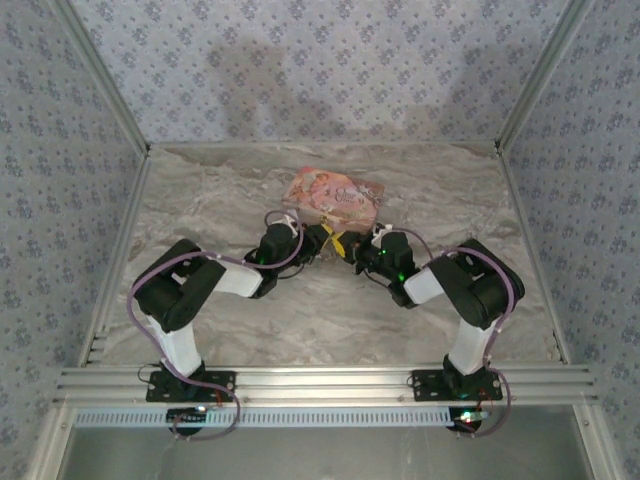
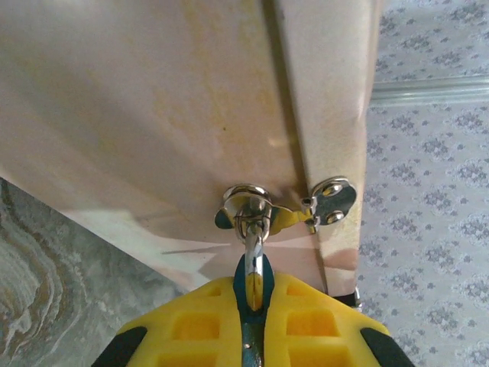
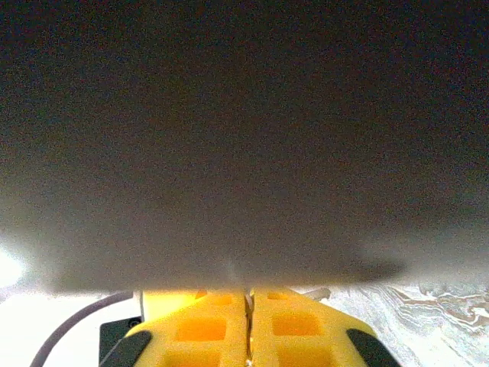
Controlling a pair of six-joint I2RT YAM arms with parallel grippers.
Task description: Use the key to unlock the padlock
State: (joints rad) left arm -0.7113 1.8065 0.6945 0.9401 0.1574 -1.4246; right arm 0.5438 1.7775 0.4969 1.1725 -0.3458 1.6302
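The pink illustrated box (image 1: 333, 197) lies at the table's middle back, and both grippers meet at its near edge. My left gripper (image 1: 326, 240) (image 2: 256, 281) is shut on the padlock (image 2: 255, 267), a small bluish-dark body. The padlock's chrome shackle passes through the box's metal hasp ring (image 2: 246, 203). My right gripper (image 1: 352, 252) (image 3: 247, 295) faces it from the right, pads pressed together on a thin metal sliver, the key (image 3: 246, 307), seen edge-on. A dark blurred surface close to the lens hides the key's tip.
A riveted hasp plate (image 2: 333, 200) sits on the box's pink side (image 2: 153, 115). Marbled tabletop (image 1: 320, 320) lies open in front of the arms. Patterned walls enclose the back and both sides, with an aluminium rail (image 1: 320, 382) at the near edge.
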